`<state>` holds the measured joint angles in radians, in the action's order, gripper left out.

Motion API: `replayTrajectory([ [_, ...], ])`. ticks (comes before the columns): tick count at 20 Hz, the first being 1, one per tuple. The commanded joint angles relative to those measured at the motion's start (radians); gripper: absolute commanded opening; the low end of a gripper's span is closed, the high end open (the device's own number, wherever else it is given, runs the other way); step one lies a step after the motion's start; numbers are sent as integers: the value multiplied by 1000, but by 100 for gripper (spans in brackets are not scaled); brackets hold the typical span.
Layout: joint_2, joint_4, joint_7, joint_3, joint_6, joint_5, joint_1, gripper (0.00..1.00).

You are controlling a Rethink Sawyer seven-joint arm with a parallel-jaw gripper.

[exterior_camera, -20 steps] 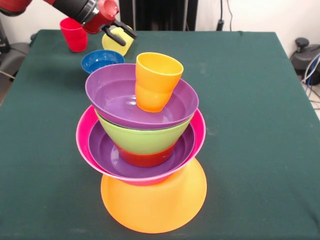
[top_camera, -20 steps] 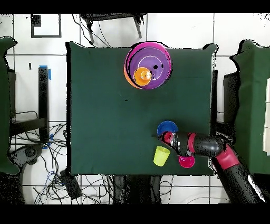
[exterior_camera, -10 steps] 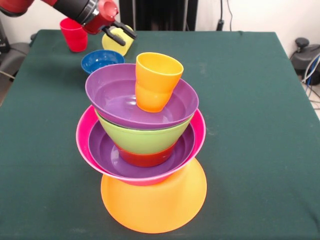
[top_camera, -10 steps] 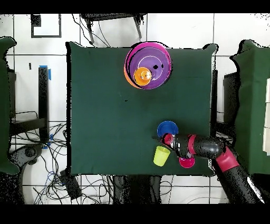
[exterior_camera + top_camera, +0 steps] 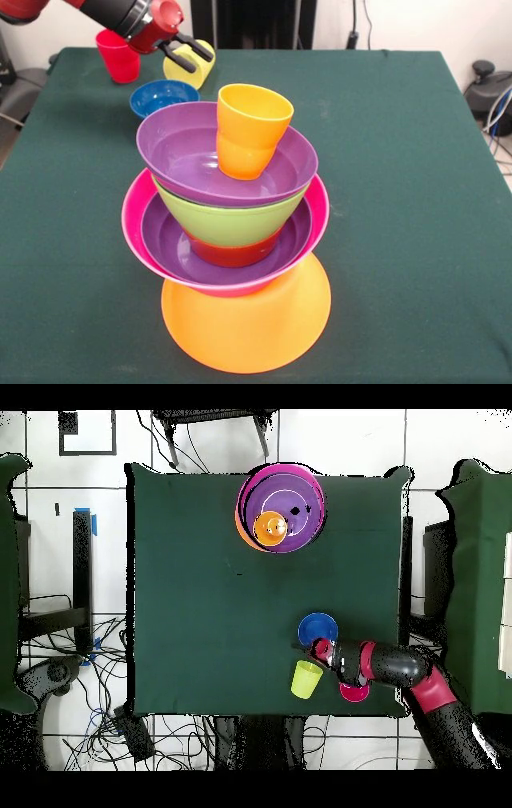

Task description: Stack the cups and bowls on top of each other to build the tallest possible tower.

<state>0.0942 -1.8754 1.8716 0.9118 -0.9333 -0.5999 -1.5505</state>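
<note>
Tower (image 5: 236, 232) stands untouched; gripper (image 5: 186, 53) hangs spread apart and empty just before yellow cup (image 5: 192, 68); no legible writing.

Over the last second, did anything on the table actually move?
Only the arm: the gripper, fingers spread and empty, drifted slightly back near the yellow cup. It took hold of nothing. The tower, the orange cup on top, blue bowl and red cup stayed put.

I see the gripper (image 5: 186, 54) hemmed in: yellow cup (image 5: 194, 69) just beyond, blue bowl (image 5: 162, 98) below, red cup (image 5: 118, 55) beside. Tower (image 5: 232, 232) blocks near-centre table (image 5: 400, 200); the cloth on both sides of it is open.
</note>
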Motion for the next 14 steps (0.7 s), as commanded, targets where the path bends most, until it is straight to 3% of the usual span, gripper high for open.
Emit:
replayTrajectory([
  [1, -25, 130, -397, -84, -100, -114, 36, 100],
  [14, -60, 165, -479, -130, -166, -132, 49, 100],
])
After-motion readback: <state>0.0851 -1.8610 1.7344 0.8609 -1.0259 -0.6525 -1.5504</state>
